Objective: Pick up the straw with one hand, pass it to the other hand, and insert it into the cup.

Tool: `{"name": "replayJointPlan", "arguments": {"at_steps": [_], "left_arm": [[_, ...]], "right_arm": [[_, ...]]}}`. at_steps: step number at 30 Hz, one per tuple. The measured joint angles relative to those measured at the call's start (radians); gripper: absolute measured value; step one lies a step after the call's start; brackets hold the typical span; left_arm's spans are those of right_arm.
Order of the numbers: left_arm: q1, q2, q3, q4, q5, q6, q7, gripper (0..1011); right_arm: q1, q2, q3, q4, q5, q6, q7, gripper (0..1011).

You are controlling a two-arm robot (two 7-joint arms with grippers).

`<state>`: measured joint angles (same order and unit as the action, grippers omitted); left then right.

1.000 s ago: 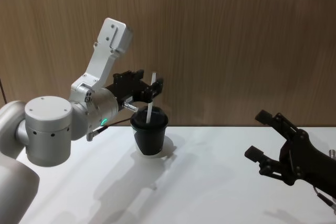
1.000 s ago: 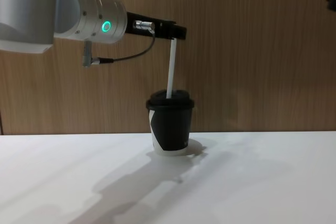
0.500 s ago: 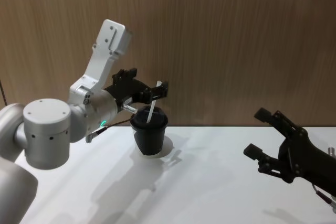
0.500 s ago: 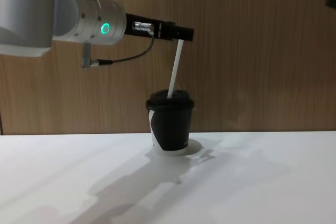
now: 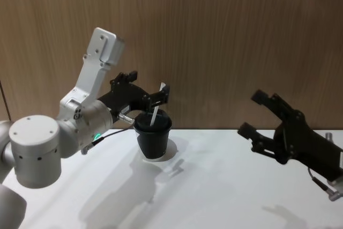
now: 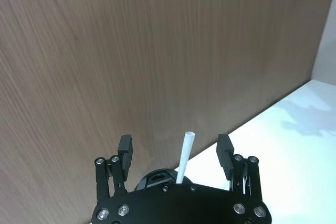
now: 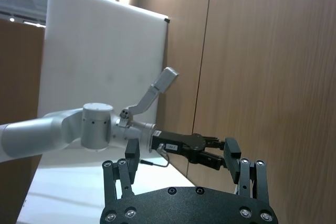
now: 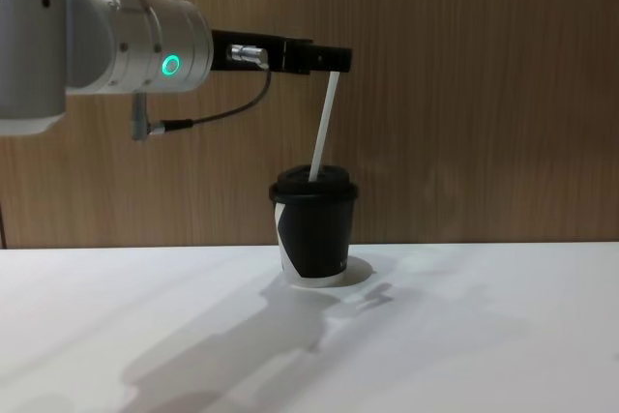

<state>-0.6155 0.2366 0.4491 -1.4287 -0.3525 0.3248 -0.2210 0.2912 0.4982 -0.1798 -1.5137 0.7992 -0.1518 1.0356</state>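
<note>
Thin translucent white plastic straw (image 8: 322, 130) sits in the small black paper cup with white wedge and black plastic lid (image 8: 312, 230), lower end through the lid, leaning so its top tilts toward robot's right. Cup stands upright on the white worktop (image 8: 464, 336), close to the brown wood-grain wall panel (image 8: 464, 94).

Left gripper, black with silver cylindrical wrist and glowing green ring (image 8: 329, 58), is level with the straw's top, above the cup. Its fingers (image 6: 224, 153) are spread apart; in the left wrist view the straw (image 6: 185, 153) stands free between them, touching neither side. Straw released. Grey cable (image 8: 208, 115) loops under the wrist.

Head view: left gripper (image 5: 155, 94) over the cup (image 5: 153, 137), straw (image 5: 155, 113) poking up out of the lid.

Right gripper, all black with slim fingers (image 5: 256, 113), hangs above the worktop well to the right of the cup, fingers apart, holding nothing.
</note>
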Motion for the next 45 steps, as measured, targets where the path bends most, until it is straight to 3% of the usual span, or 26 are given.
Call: {"name": "replayJointPlan", "arguments": {"at_steps": [27, 37, 45], "left_arm": [[0.065, 0.017, -0.010, -0.057, 0.001, -0.099, -0.075, 1000], [0.080, 0.020, -0.009, -0.075, 0.012, -0.122, -0.093, 999], [0.087, 0.020, -0.010, -0.083, 0.017, -0.128, -0.099, 1000]], "right_arm": [[0.015, -0.023, -0.062, -0.093, -0.035, 0.170, -0.257, 1001], [0.005, -0.045, -0.073, -0.117, -0.053, 0.196, -0.368, 1001], [0.002, -0.055, -0.079, -0.125, -0.060, 0.206, -0.416, 1001]]}}
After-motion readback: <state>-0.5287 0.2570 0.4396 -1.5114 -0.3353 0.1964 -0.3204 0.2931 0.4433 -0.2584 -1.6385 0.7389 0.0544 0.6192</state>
